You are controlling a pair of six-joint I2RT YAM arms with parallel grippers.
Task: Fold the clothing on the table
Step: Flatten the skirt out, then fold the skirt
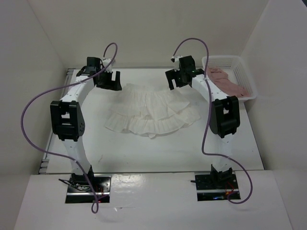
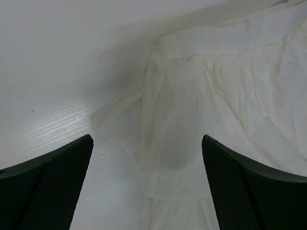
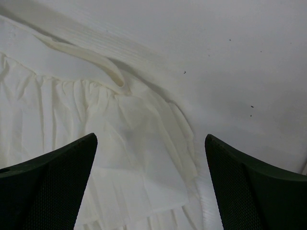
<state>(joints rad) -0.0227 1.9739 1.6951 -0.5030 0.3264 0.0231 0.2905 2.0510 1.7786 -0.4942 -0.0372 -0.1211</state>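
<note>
Hovering wide open and empty, left end effector (image 2: 147,140) and right end effector (image 3: 151,138) straddle waistband corners of the clothing (image 1: 151,112) below, likely for pinching.

The clothing (image 1: 151,112) lies spread, seemingly unfolded, on the table (image 1: 144,153).

The clothing (image 1: 151,112) is thin, off-white cloth, matt, crinkled and gathered into soft ruffles. The desk (image 1: 144,153) has a smooth white top with a faint linear grain and a dull sheen. The left tool (image 2: 147,143) and right tool (image 3: 151,141) have matt black fingers with a fine dotted texture; the basket (image 1: 220,58) is white lattice plastic, holding pink cloth (image 1: 230,82).
</note>
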